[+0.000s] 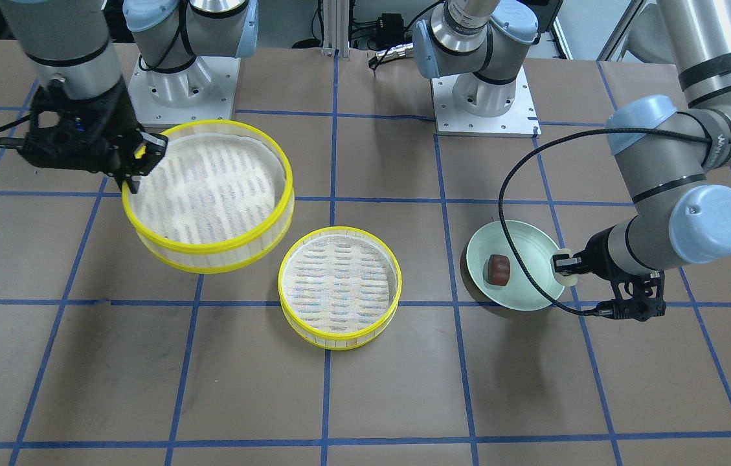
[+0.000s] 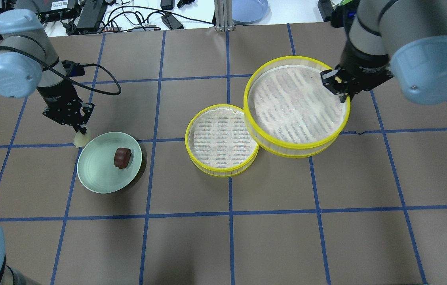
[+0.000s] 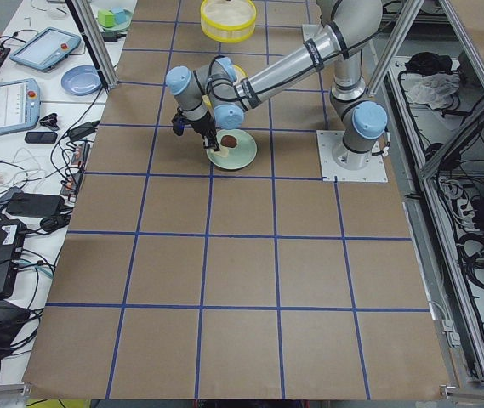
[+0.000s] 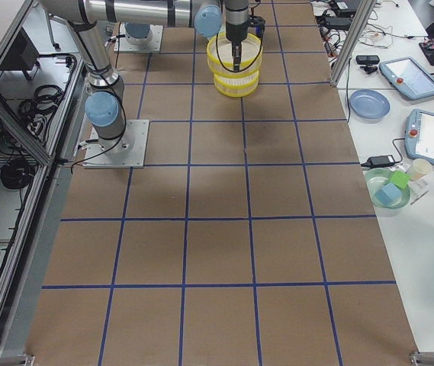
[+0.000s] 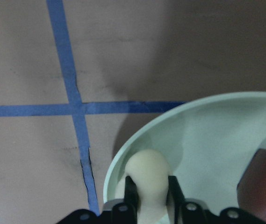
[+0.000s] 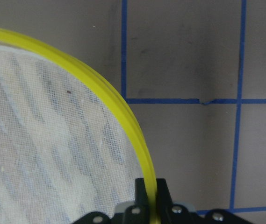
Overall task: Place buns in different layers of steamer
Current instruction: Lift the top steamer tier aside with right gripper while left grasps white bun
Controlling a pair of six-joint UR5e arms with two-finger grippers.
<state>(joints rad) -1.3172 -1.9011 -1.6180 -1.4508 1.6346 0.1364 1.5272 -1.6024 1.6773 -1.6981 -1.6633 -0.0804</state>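
My left gripper [image 2: 81, 130] is shut on the cream-white bun [image 5: 147, 175] and holds it over the rim of the pale green plate [image 2: 96, 170]. The bun also shows in the front view [image 1: 569, 277]. The dark reddish-brown bun [image 2: 122, 157] lies in the middle of the plate [image 1: 527, 243]. My right gripper [image 2: 340, 85] is shut on the yellow rim [image 6: 142, 154] of one steamer layer [image 1: 210, 194] and holds it tilted above the table. The other steamer layer [image 2: 222, 140] stands on the table beside it, with nothing in it [image 1: 339, 285].
The table is brown paper with a blue tape grid. The two arm bases [image 1: 177, 97] [image 1: 485, 103] stand at the robot's side. The left wrist's black cable [image 1: 507, 213] loops over the plate. A blue plate [image 2: 249, 10] and cables lie beyond the table's far edge.
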